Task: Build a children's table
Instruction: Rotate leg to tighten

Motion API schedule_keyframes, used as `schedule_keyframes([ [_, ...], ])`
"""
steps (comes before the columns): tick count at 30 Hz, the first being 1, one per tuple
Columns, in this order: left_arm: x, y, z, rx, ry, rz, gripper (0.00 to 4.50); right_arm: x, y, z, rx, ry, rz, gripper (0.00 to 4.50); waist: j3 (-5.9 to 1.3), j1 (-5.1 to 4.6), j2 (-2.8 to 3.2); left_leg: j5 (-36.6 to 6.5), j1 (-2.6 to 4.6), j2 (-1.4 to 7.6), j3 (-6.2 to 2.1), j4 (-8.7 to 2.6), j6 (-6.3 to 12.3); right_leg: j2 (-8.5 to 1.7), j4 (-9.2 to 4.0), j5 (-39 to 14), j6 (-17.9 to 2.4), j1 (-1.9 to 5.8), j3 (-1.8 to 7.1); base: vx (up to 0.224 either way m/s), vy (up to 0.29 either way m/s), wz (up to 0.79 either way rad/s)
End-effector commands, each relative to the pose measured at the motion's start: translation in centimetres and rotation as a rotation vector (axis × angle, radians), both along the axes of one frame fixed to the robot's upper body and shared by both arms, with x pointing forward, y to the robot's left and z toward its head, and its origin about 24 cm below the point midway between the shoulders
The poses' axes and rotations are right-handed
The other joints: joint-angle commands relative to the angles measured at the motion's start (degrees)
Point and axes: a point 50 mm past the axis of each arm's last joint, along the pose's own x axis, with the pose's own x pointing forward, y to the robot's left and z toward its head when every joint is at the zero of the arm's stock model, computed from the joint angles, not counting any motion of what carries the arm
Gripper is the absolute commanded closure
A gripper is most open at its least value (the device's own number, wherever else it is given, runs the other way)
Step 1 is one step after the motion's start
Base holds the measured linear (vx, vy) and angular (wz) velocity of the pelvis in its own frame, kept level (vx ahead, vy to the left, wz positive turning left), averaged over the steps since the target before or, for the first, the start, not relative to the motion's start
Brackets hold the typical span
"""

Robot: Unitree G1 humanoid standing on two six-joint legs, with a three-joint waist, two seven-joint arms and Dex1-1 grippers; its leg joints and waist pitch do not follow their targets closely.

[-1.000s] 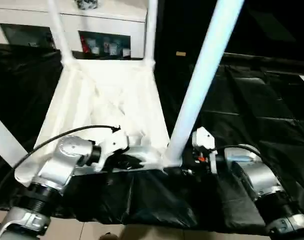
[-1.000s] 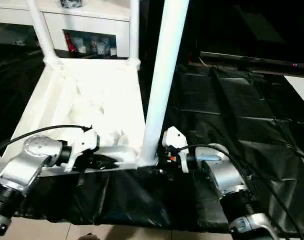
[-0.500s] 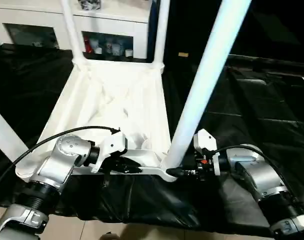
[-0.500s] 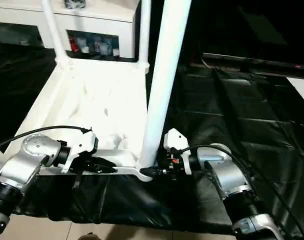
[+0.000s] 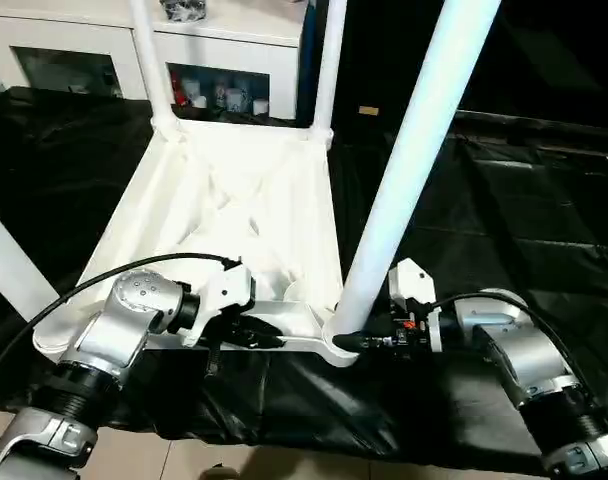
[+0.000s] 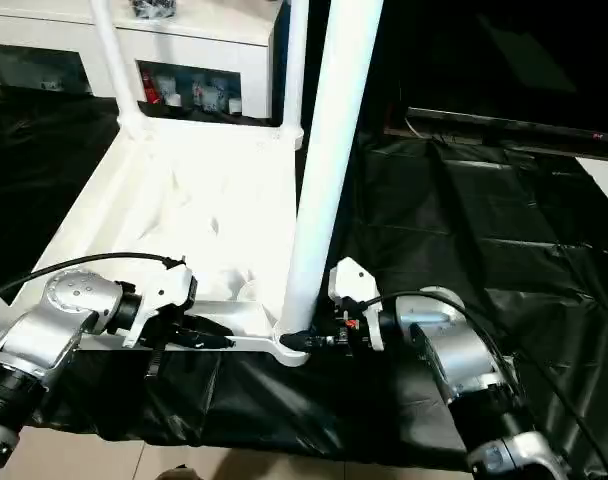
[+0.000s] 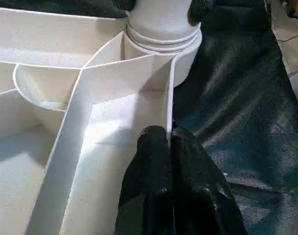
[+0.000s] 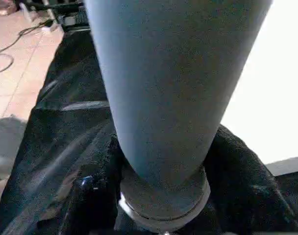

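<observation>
— What are the claws doing right now?

— The left gripper (image 7: pixel 167 147) is pinching the thin near edge wall of the upturned table top (image 5: pixel 234 200), its two black fingers (image 7: pixel 151 161) pressed tight together on either side of that rib. The right gripper (image 6: pixel 309 341) is coming at the near right corner from the other side, its black fingers (image 8: pixel 237 166) hugging the base of the near leg (image 5: pixel 409 160) where it is sitting in its round socket (image 7: pixel 163 34).

— And the table itself?

— It is lying upside down on the black-draped work surface (image 5: pixel 504 230), ribbed underside facing up. Two far legs (image 5: pixel 329 60) are standing in the back corners, the near one is rising steeply between the two arms, and a fourth leg (image 5: pixel 9 265) is slanting off at the left edge.

— Any room to move?

— Little up close. The near rim of the table top is sitting close to the front edge of the black cloth, with the tiled floor (image 5: pixel 184 460) just below. The tall leg is standing right between the two wrists, and a black cable (image 5: pixel 134 270) is arching over the left forearm. To the right, open black cloth is stretching away. Behind the table, a white cabinet (image 5: pixel 224 50) with small things on its shelf is closing off the back.
</observation>
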Motion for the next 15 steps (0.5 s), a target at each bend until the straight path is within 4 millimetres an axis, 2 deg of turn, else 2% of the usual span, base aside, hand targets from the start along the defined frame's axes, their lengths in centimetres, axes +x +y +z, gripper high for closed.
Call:
schedule_keyframes([
  [1, 1.6, -0.7, 1.0, -0.054, -0.113, 0.174, 4.5, -2.1, 2.0, -2.9, -0.017, 0.138, 0.062, 2.43, -2.32, -0.36, 0.18, -14.3, 0.15, 0.6, 0.57, -3.86, 1.07, -2.0, -3.78, -9.1, -11.4, 2.29, 1.58, 0.0, 0.0, 0.0],
  [3, 1.9, -1.4, 0.7, -0.065, -0.128, 0.228, 4.5, -1.5, 2.5, -3.5, -0.033, 0.128, -0.043, 2.44, -1.93, -0.66, 0.18, -19.5, 0.51, 0.63, 0.32, -4.34, -0.35, -2.37, -4.82, -19.1, -9.3, 1.87, 1.65, 0.0, 0.0, 0.0],
  [4, 1.9, -1.6, 0.7, -0.068, -0.131, 0.238, 4.5, -1.3, 2.6, -3.7, -0.036, 0.121, -0.07, 2.45, -1.93, -0.66, 0.18, -19.5, 0.51, 0.63, 0.32, -4.34, -0.35, -2.37, -4.82, -19.1, -9.3, 1.87, 1.65, -0.057, -0.004, -0.02],
  [5, 2.1, -2.4, 0.5, -0.079, -0.135, 0.267, 4.5, -0.8, 3.0, -4.0, -0.042, 0.109, -0.155, 2.45, -1.89, -0.98, 0.09, -21.5, 0.48, 0.61, 0.01, -4.56, -1.24, -2.6, -5.39, -25.0, -7.0, 1.78, 1.6, -0.057, -0.004, -0.02],
  [7, 2.2, -4.3, 0.1, -0.097, -0.138, 0.312, 4.5, 0.1, 4.1, -4.6, -0.031, 0.123, -0.311, 2.46, -1.69, -2.09, -0.21, -23.4, 0.31, 0.39, -0.45, -4.76, -1.87, -2.66, -6.01, -30.7, -4.8, 1.63, 1.31, -0.06, 0.003, -0.06],
  [8, 2.2, -4.3, 0.1, -0.097, -0.138, 0.312, 4.5, 0.1, 4.1, -4.6, -0.031, 0.123, -0.311, 2.46, -1.61, -2.39, -0.16, -24.2, 0.27, 0.33, -0.58, -4.78, -1.99, -2.67, -6.14, -32.4, -4.2, 1.59, 1.18, -0.061, 0.006, -0.09],
  [9, 2.3, -4.7, 0.0, -0.101, -0.137, 0.319, 4.5, 0.3, 4.4, -4.7, -0.026, 0.129, -0.341, 2.47, -1.56, -2.5, -0.25, -25.2, 0.32, 0.09, -0.87, -4.75, -1.91, -2.83, -6.75, -36.4, -2.4, 1.62, 0.87, -0.059, 0.011, -0.12],
  [10, 2.5, -6.1, -0.1, -0.11, -0.142, 0.347, 4.5, 0.7, 5.8, -4.8, -0.012, 0.148, -0.415, 2.47, -1.48, -2.91, -0.17, -26.3, 0.54, -0.05, -1.01, -4.69, -1.8, -2.84, -7.25, -38.6, -1.6, 1.22, 0.82, 0.0, 0.0, 0.0],
  [11, 2.6, -6.9, -0.1, -0.112, -0.145, 0.356, 4.5, 1.0, 6.6, -4.9, -0.01, 0.152, -0.456, 2.47, -1.42, -3.16, -0.05, -26.9, 0.67, -0.09, -1.14, -4.7, -1.95, -2.83, -7.43, -39.5, -1.5, 1.04, 0.7, 0.0, 0.0, 0.0],
  [12, 2.6, -7.0, -0.1, -0.112, -0.146, 0.358, 4.5, 1.1, 6.7, -4.9, -0.01, 0.152, -0.464, 2.47, -1.4, -3.72, -0.03, -28.2, 0.96, -0.36, -1.46, -4.61, -2.0, -2.84, -8.05, -41.5, -1.0, 1.05, 0.12, 0.0, 0.0, 0.0],
  [13, 2.8, -8.1, -0.1, -0.114, -0.158, 0.374, 4.5, 1.7, 8.1, -4.8, -0.01, 0.153, -0.539, 2.47, -1.56, -3.92, 0.13, -28.5, 0.92, -0.28, -1.63, -4.74, -2.02, -2.92, -7.97, -40.7, -1.2, 1.34, 0.05, 0.0, 0.0, 0.0],
  [14, 2.8, -8.5, 0.0, -0.117, -0.16, 0.38, 4.5, 1.9, 8.6, -4.7, -0.006, 0.152, -0.561, 2.47, -1.54, -4.51, 0.39, -29.3, 0.53, -0.24, -1.92, -5.17, -2.08, -2.75, -8.04, -39.5, -1.2, 1.76, -0.44, 0.0, 0.0, 0.0],
  [15, 2.9, -8.7, 0.0, -0.119, -0.161, 0.385, 4.5, 2.0, 8.9, -4.6, -0.003, 0.151, -0.571, 2.47, -1.51, -4.76, 1.01, -31.6, 0.98, -0.08, -2.22, -5.35, -1.92, -2.76, -8.46, -38.7, -1.5, 1.91, -1.13, -0.057, 0.038, -0.13],
])
